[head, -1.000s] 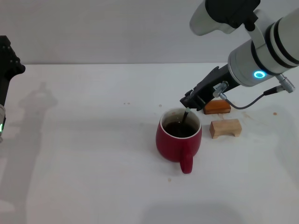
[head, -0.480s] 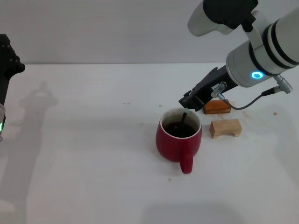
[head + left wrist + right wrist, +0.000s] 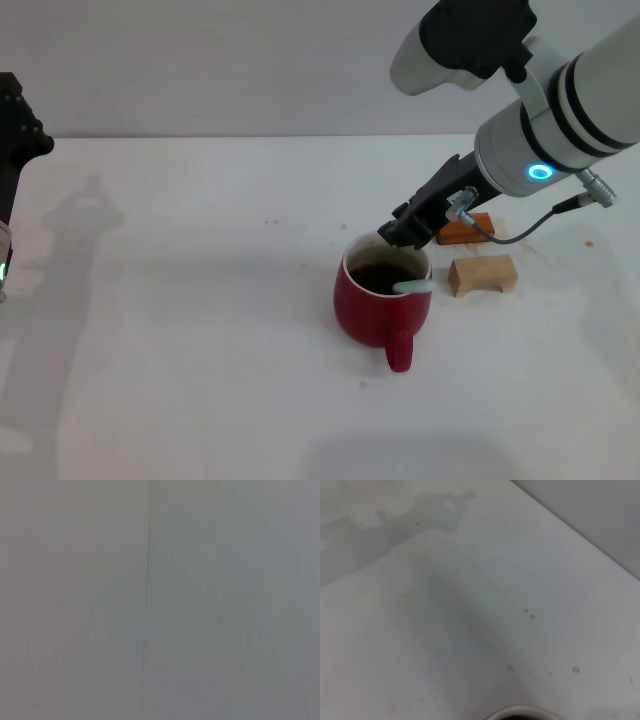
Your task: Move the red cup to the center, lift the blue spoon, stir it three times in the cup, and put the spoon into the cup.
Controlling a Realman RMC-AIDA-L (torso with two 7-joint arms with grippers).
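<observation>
The red cup (image 3: 380, 305) stands on the white table (image 3: 180, 330) near the middle, handle toward me, with dark liquid inside. The blue spoon (image 3: 413, 287) lies in the cup, its pale handle resting on the near-right rim and its bowl hidden in the liquid. My right gripper (image 3: 398, 234) hovers just above the cup's far rim, open and holding nothing. In the right wrist view only the cup's rim (image 3: 515, 711) shows at the picture's edge. My left arm (image 3: 15, 150) is parked at the table's far left edge.
An orange-brown block (image 3: 465, 229) and a tan wooden block (image 3: 483, 274) lie just right of the cup, under my right arm. A cable (image 3: 520, 228) hangs from the right wrist above them. The left wrist view shows only a grey wall.
The spoon was held upright in the cup by my right gripper; now it has been let go and leans on the cup's rim. The gripper shifted slightly down.
</observation>
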